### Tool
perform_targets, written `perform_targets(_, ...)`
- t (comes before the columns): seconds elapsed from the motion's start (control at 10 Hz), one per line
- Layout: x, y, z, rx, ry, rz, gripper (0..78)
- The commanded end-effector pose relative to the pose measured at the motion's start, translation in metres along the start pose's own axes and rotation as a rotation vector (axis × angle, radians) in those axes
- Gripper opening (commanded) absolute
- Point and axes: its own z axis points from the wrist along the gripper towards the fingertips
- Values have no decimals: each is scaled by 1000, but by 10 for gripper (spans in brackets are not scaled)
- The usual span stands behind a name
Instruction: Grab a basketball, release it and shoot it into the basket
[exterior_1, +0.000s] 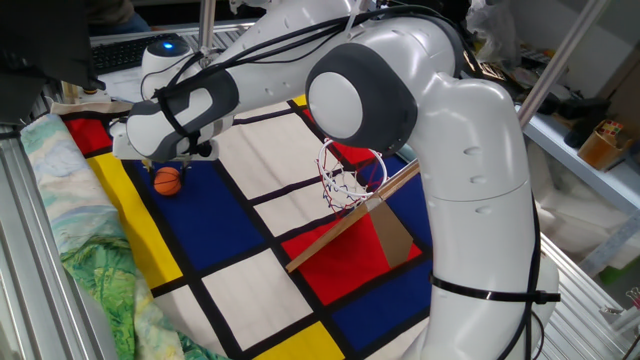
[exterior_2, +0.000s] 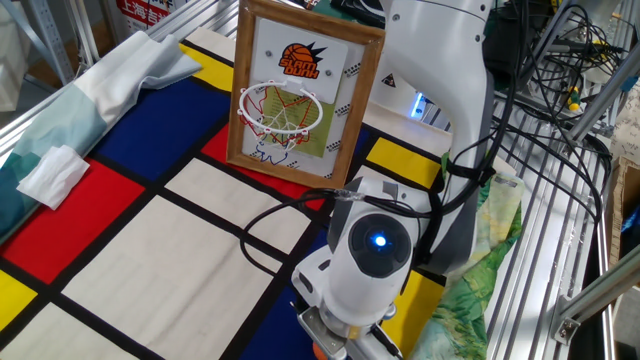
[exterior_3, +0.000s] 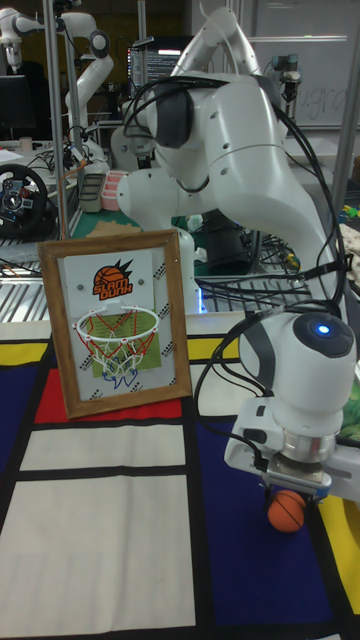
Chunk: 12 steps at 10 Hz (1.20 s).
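Note:
The small orange basketball (exterior_1: 167, 181) sits just under the white wrist, over the blue square beside the yellow stripe. In the tall fixed view the basketball (exterior_3: 287, 510) rests between the short fingers of my gripper (exterior_3: 288, 492), which is open around it, on the cloth. Only an orange sliver of the basketball (exterior_2: 326, 352) shows at the bottom edge of the other fixed view. The basket (exterior_2: 280, 106), a red-and-white ring with a white net on a wood-framed backboard, stands upright further back. The basket (exterior_1: 349, 172) is propped by a slanted cardboard support, and its ring (exterior_3: 119, 326) faces the ball.
A red, blue, yellow and white checked cloth (exterior_2: 150, 260) covers the table. Crumpled green fabric (exterior_1: 95, 275) lies along the edge near the ball. A white rag (exterior_2: 52, 172) rests on a red square. Metal rails (exterior_2: 545, 280) border the table, and the arm's base (exterior_1: 480, 200) stands beside the hoop.

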Motion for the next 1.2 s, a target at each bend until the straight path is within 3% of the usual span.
perform_targets(0.1, -1, 0, -2, 5, -5, -1, 13)
perform_targets(0.4, -1, 0, -2, 5, -5, -1, 13)
perform_targets(0.5, -13, -12, -53, 53, 37, -33, 13)
perform_targets(0.9, -13, -14, -55, 76, 29, -47, 13)
perform_targets(1.2, -12, -25, -65, 87, 30, -66, 13)
